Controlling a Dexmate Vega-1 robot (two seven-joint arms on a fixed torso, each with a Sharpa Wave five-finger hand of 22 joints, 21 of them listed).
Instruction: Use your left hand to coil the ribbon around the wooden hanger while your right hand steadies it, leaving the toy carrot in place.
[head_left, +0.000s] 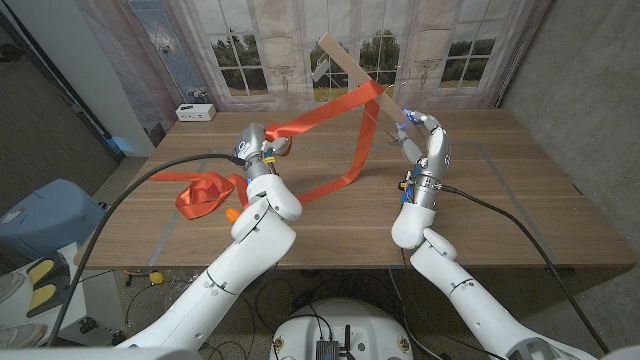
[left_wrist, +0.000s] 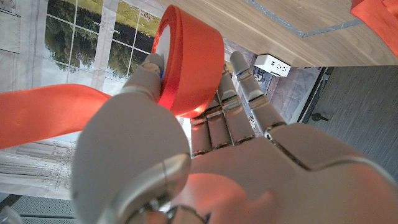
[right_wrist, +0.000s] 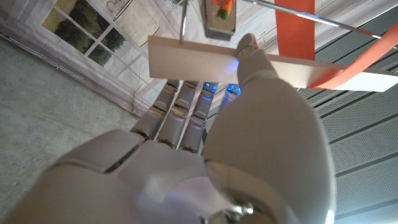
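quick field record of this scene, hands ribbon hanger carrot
left hand: grips the ribbon roll, raised above the table
right hand: holds the wooden hanger up off the table
ribbon: orange, draped over the hanger bar, a loop hanging to the wooden table
loose ribbon pile: on the table at robot's left
toy carrot: on the table by the left forearm, mostly hidden

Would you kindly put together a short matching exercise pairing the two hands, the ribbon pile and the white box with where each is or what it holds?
1. left hand
2. right hand
3. loose ribbon pile
4. white box

a. far left table edge
b. grips the wooden hanger
c. holds the ribbon roll
d. lying on the table by the left arm

Pairs: 1-c, 2-b, 3-d, 4-a
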